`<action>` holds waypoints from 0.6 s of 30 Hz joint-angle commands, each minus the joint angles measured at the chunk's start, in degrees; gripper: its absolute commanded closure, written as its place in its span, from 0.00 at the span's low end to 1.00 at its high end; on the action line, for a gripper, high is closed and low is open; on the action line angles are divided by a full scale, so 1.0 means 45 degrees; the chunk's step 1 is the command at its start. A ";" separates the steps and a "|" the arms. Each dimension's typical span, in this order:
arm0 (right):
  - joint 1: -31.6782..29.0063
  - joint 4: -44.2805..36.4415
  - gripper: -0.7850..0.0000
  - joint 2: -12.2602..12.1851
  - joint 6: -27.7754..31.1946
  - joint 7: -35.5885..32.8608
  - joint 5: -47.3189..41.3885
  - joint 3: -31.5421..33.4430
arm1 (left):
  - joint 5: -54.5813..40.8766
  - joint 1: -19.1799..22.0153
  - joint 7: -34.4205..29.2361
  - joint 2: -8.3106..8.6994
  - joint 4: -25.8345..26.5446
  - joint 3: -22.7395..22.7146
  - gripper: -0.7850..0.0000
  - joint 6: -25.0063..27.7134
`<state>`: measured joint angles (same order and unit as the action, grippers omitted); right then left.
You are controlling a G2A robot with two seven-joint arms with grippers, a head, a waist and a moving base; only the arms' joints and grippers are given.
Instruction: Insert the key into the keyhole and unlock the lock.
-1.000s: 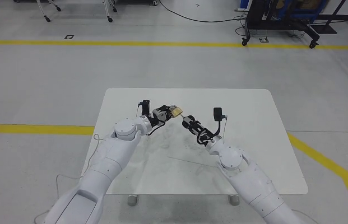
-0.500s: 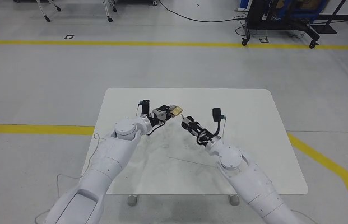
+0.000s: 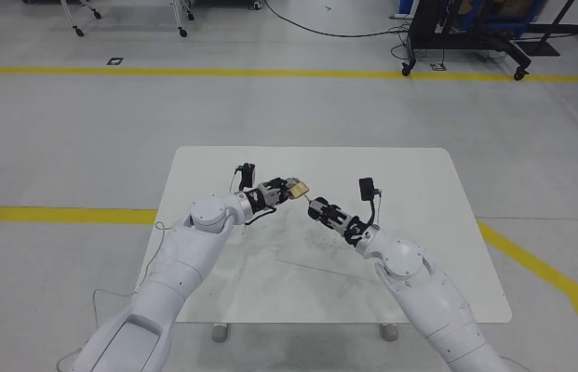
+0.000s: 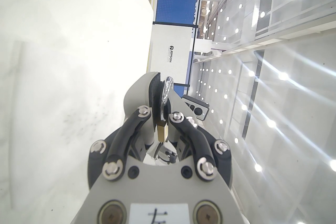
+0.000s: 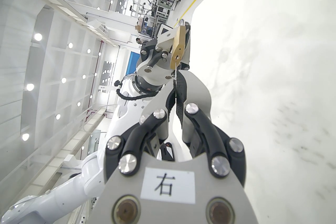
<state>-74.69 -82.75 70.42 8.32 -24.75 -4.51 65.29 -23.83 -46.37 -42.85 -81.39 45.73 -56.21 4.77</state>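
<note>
**Holding lock and key end to end over the table**

Top view; clock directions are read from the centre of the white table (image 3: 437,186).

- Left arm enters from about 7 o'clock. The left gripper (image 3: 287,189) sits at about 11 o'clock, above the table top.
- Left wrist view: the fingers (image 4: 141,96) are drawn in almost fully and clamped on the lock (image 3: 298,190). The lock is seen edge-on between the pads. Its silver shackle (image 4: 167,89) is held at the fingertips and its brass body sticks out toward the right gripper.
- The lock is a small brass padlock, clear of the table surface. In the top view it juts from the left gripper toward 4 o'clock.
- Right wrist view: the lock's flat lower end faces the right arm.
- The key (image 5: 174,72) shows as a thin metal edge running from the right gripper's pads up to the lock's lower end.
- The key's tip meets that end. Cannot tell whether it sits inside the keyhole or only rests against it.
- The right gripper (image 3: 315,205) is just beside the lock, at 4 o'clock of it and close to 12 o'clock from the table centre. It is pinched nearly closed, with the key as the only thing between its pads.
- Right arm runs back toward 5 o'clock.
</note>
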 commanded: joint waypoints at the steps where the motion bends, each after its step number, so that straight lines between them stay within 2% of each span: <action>1: -0.0038 -0.0058 1.00 -0.0007 -0.0066 -0.0006 0.0015 0.0050 | 0.0026 -0.0007 -0.0152 0.0002 0.0022 -0.0008 1.00 0.0061; 18: -0.0040 -0.0159 1.00 0.0047 -0.0321 -0.0038 0.0201 -0.0035 | 0.0259 -0.0050 -0.0176 -0.0033 0.0055 -0.0078 1.00 0.0059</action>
<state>-74.79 -83.35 70.64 6.72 -24.77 -3.69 65.13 -22.66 -46.58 -43.72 -81.53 45.97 -56.50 5.05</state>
